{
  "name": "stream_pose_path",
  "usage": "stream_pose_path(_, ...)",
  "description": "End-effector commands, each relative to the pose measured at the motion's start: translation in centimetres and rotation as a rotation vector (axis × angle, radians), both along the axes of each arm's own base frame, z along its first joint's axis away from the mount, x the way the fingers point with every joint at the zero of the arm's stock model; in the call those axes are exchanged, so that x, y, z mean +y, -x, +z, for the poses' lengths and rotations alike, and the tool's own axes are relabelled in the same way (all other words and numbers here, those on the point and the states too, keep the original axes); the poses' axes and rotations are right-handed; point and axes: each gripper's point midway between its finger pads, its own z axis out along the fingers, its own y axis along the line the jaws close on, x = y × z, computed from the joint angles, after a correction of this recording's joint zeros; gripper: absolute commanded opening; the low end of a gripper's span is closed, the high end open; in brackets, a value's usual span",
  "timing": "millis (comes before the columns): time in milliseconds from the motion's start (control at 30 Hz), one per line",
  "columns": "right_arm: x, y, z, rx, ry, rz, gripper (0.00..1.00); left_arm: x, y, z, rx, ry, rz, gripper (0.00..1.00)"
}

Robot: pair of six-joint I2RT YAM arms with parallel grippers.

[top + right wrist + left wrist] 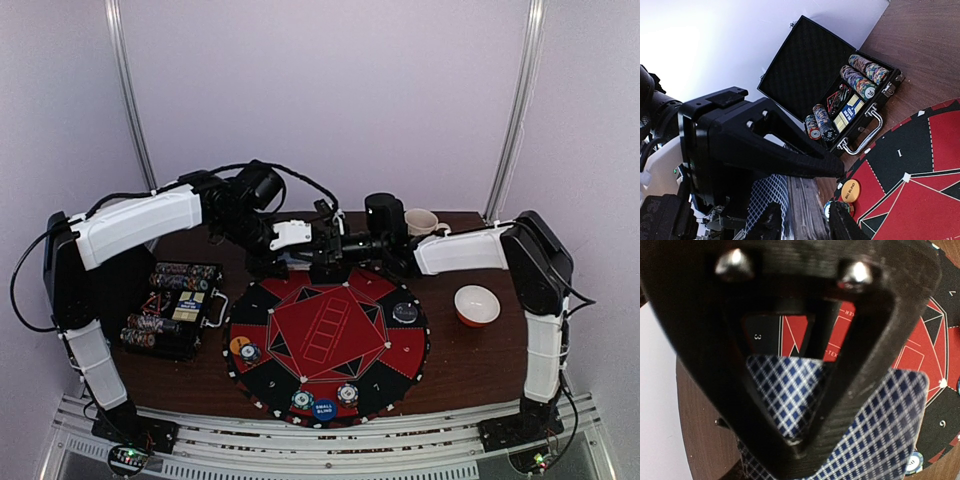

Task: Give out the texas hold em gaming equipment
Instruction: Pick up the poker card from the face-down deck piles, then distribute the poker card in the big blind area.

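Note:
My left gripper (795,442) is shut on a small stack of blue-checked playing cards (785,395), held above the far edge of the round red-and-black poker mat (330,340). My right gripper (802,225) is also at those cards (767,200), facing the left gripper (765,145); its fingers are apart, with the cards between them. In the top view both grippers meet at the back of the mat, left (322,243) and right (345,245). On the mat lie an orange "big blind" button (850,190) with a chip stack (832,207), a blue "small blind" button (324,408) between two chip stacks, and a dark button (405,312).
An open black case (175,305) with rows of poker chips (860,80) and a card box stands left of the mat. A white mug (420,222) is at the back right. An orange-rimmed white bowl (477,305) sits right of the mat.

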Motion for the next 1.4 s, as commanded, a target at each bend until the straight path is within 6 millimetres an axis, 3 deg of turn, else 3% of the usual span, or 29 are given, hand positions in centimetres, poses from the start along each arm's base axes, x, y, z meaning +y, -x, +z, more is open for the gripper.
stream_pose_path(0, -0.7, 0.1, 1.6, -0.063, 0.038, -0.022, 0.37, -0.3, -1.3, 1.9, -0.087, 0.055, 0.02, 0.46)
stream_pose_path(300, -2.4, -0.7, 1.0, -0.072, 0.099, -0.064, 0.41, 0.1, -1.4, 1.9, -0.109, 0.054, 0.031, 0.45)
stream_pose_path(600, -2.9, -0.7, 1.5, -0.096, 0.145, -0.061, 0.32, 0.6, -1.5, 1.4, -0.112, 0.034, 0.044, 0.45)
stream_pose_path(867, -3.4, -0.7, 1.6, -0.109, 0.181, -0.06, 0.3, 0.7, -1.3, 1.1, -0.107, 0.026, 0.044, 0.45)
stream_pose_path(1367, -4.5, -1.0, 2.0, -0.152, 0.272, -0.08, 0.01, 1.1, -1.2, 0.0, -0.092, 0.006, 0.05, 0.45)
